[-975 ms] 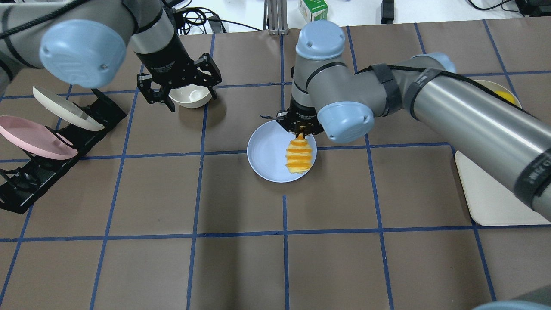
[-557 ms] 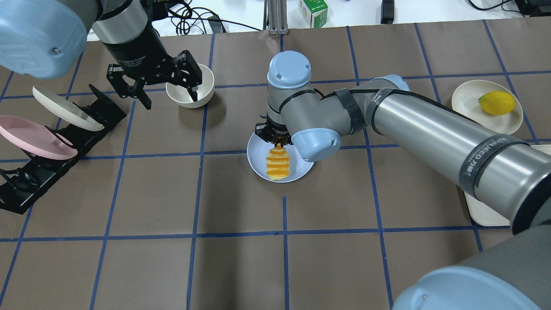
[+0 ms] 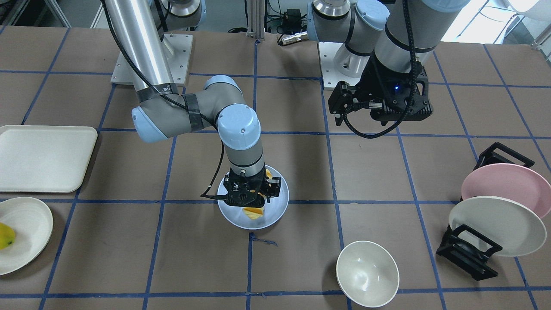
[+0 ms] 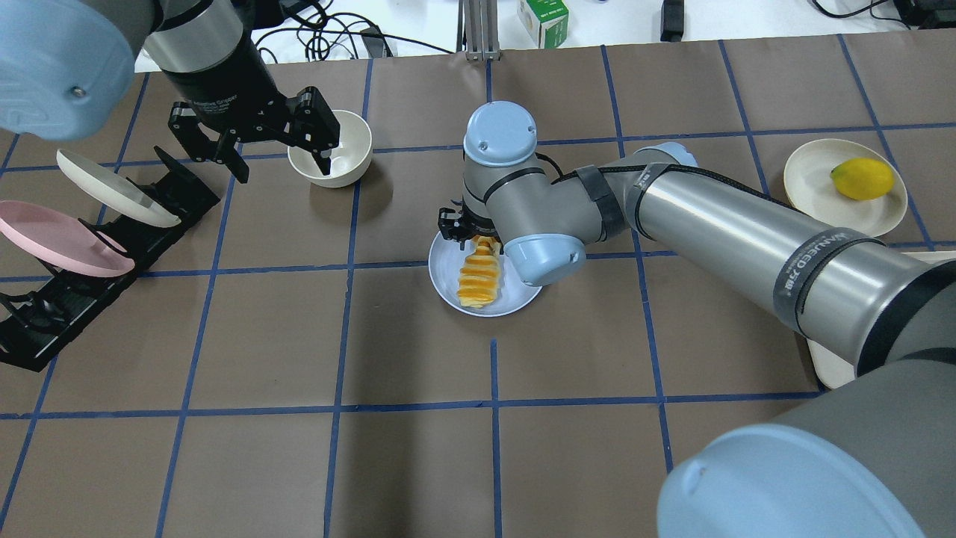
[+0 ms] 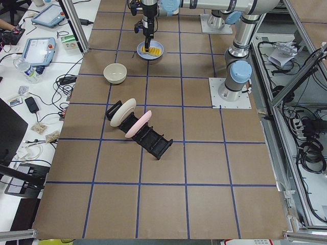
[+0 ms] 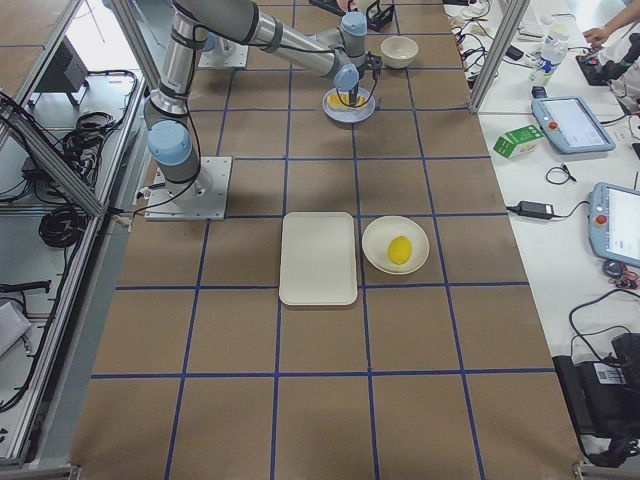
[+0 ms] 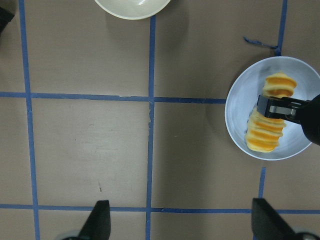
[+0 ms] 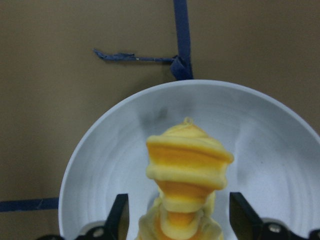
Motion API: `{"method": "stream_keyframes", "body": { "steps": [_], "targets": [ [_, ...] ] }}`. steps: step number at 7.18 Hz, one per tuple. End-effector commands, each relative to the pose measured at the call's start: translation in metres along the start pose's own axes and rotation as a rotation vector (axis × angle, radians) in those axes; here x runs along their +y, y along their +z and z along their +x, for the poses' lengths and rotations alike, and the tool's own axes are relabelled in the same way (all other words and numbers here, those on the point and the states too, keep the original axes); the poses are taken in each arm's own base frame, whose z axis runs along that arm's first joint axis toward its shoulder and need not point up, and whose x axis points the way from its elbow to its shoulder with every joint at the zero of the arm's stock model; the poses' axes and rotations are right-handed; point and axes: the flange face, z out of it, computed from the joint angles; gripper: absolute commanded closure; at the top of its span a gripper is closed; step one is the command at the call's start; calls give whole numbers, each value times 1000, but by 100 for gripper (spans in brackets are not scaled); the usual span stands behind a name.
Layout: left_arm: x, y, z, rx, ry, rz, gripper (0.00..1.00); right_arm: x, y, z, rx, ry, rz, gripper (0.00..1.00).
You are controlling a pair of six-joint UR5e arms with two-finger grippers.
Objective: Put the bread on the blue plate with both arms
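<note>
The bread (image 4: 478,278) lies tilted on the blue plate (image 4: 448,290) at the table's middle. It also shows in the front view (image 3: 253,212) and from the left wrist (image 7: 265,137). My right gripper (image 4: 469,236) stands over the bread's far end. In the right wrist view its fingers (image 8: 120,215) straddle the bread (image 8: 187,165) with small gaps, so it is open, and the plate (image 8: 110,165) lies below. My left gripper (image 4: 284,170) is open and empty, high beside the white bowl, well left of the plate (image 7: 240,115).
A white bowl (image 4: 332,157) sits at the back left. A black rack (image 4: 75,291) at the left holds a pink plate (image 4: 60,239) and a cream plate (image 4: 112,187). At the right are a cream tray (image 3: 43,157) and a cream plate with a yellow fruit (image 4: 863,179).
The right arm has swung left and down. The bread, which hung from the gripper, now lies on the blue plate. The left arm has drawn back to the left.
</note>
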Motion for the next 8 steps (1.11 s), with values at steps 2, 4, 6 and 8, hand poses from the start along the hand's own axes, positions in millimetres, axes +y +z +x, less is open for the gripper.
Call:
{"method": "stream_keyframes", "body": {
  "steps": [2, 4, 6, 8],
  "targets": [
    [-1, 0, -1, 1, 0, 5, 0, -12, -57, 27, 4, 47, 17, 0],
    [-1, 0, -1, 1, -4, 5, 0, -18, -117, 68, 29, 70, -20, 0],
    [-1, 0, -1, 1, -4, 5, 0, -24, -185, 142, 52, 27, -50, 0],
    [-1, 0, -1, 1, -10, 6, 0, -1, -245, 201, 65, 40, -102, 0]
  ]
}}
